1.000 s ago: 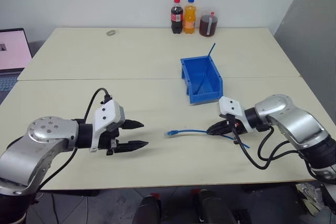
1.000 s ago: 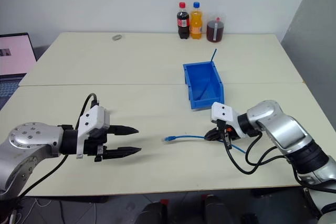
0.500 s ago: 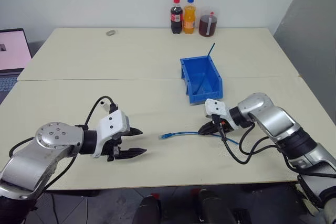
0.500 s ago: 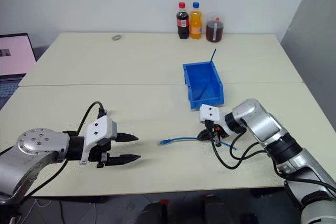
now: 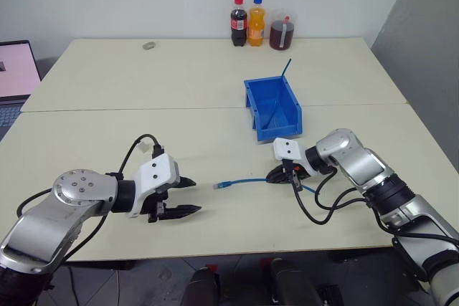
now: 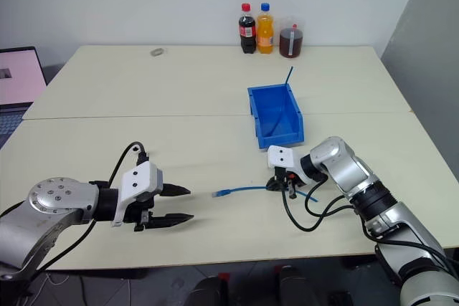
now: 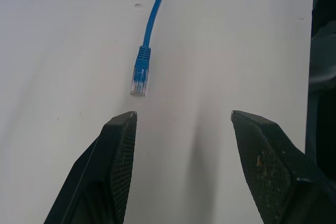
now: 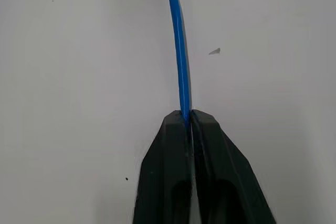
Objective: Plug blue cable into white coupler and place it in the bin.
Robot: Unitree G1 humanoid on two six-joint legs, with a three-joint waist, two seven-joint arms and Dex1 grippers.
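Right wrist view shows the right gripper's (image 8: 190, 116) two black fingers pressed together on the thin light-blue cable (image 5: 247, 179), which lies along the pale surface (image 5: 179, 77). Its clear-tipped plug (image 7: 139, 83) rests free, just ahead of the left gripper (image 5: 185, 197), whose fingers stand wide apart around nothing. The bright blue rectangular plastic bin (image 5: 272, 107) sits near the right gripper, farther back.

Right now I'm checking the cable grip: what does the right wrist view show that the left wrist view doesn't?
Right wrist view: the right end effector pinching the blue cable between near-closed fingers. Left wrist view: the cable's free clear plug lying on the table, ahead of the open left end effector. Both: the blue cable on the pale table.
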